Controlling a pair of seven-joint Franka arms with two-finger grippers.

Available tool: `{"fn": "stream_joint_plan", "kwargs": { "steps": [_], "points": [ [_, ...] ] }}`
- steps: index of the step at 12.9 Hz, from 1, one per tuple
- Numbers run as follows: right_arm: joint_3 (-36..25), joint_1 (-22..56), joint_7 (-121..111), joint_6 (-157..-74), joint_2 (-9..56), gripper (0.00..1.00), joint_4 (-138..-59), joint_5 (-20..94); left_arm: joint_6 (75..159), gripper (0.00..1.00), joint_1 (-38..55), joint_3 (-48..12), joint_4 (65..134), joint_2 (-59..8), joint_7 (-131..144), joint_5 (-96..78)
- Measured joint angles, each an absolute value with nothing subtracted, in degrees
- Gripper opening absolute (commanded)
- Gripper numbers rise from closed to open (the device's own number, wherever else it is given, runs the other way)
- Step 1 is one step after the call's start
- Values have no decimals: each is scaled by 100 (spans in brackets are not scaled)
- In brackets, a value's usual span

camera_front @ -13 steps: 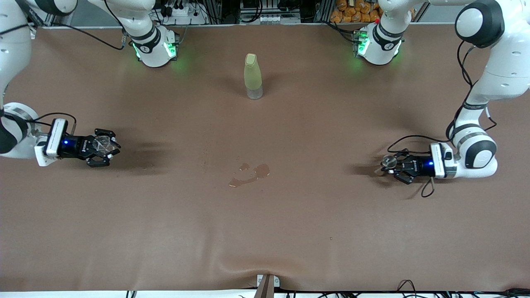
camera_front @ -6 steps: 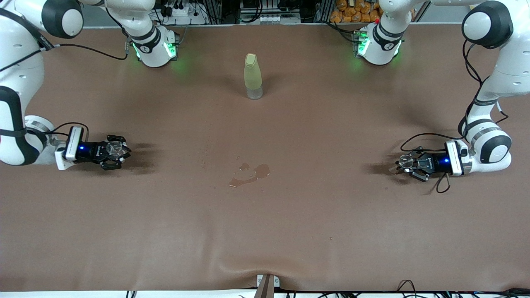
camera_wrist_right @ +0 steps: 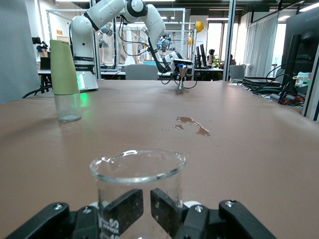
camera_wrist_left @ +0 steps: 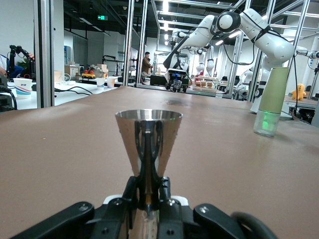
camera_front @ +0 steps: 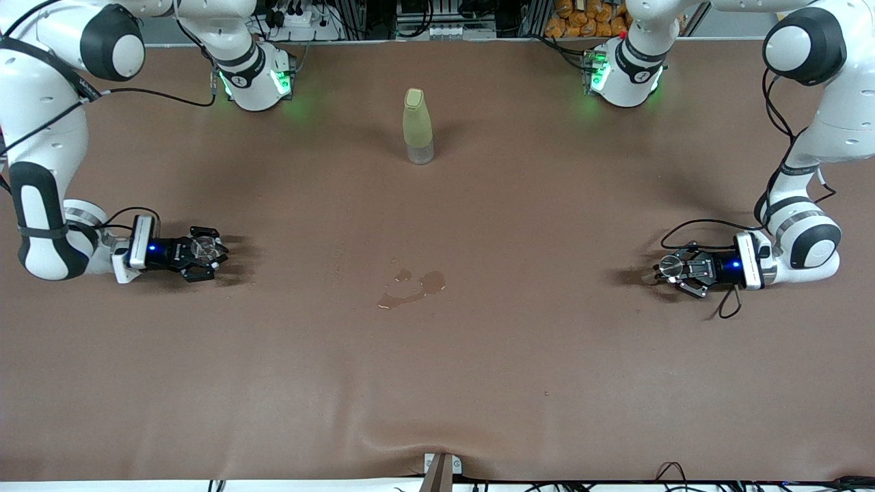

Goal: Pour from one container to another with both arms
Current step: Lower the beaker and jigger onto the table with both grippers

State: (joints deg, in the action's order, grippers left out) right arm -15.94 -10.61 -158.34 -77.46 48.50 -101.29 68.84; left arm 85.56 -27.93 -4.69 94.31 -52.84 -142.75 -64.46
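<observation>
My right gripper (camera_front: 205, 251) is low over the table toward the right arm's end, shut on a clear glass beaker (camera_front: 203, 247). In the right wrist view the beaker (camera_wrist_right: 137, 172) stands upright before the right gripper (camera_wrist_right: 147, 206), and its fingers (camera_wrist_right: 124, 209) show through the glass. My left gripper (camera_front: 673, 266) is low over the table toward the left arm's end, shut on a metal jigger cup (camera_front: 666, 264). The left wrist view shows the left gripper (camera_wrist_left: 148, 186) pinching the upright jigger cup (camera_wrist_left: 148, 132) at its narrow waist.
A pale green bottle (camera_front: 418, 126) with a clear base stands between the two arm bases. A small brown puddle (camera_front: 413, 287) lies on the brown table cover (camera_front: 437, 383) midway between the grippers. The bottle (camera_wrist_right: 65, 82) and puddle (camera_wrist_right: 192, 124) also show in the right wrist view.
Both arms have come down toward the table. The right gripper with the beaker moved toward the middle of the table, and the left gripper with the jigger drew back toward its own end.
</observation>
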Motion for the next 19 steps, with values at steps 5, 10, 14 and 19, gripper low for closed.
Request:
{"fn": "stream_joint_plan", "kwargs": {
  "steps": [5, 10, 14, 19],
  "points": [
    [-1526, -1054, -15878, -8165, 5060, 0, -10003, 6884, 8556, 0, -2793, -464, 9465, -5314, -14276, -6277],
    [-1486, -1035, -15901, -8368, 5212, 0, -9986, 6893, 8556, 0, -2793, -463, 9463, -5325, -14276, -6277],
    [-1456, -996, -15913, -8462, 5306, 0, -9956, 6909, 8556, 0, -2793, -463, 9461, -5342, -14275, -6277],
    [-1456, -997, -15903, -8503, 5306, 68, -9948, 6917, 8556, 0, -2791, -463, 9459, -5355, -14275, -6277]
  ]
}}
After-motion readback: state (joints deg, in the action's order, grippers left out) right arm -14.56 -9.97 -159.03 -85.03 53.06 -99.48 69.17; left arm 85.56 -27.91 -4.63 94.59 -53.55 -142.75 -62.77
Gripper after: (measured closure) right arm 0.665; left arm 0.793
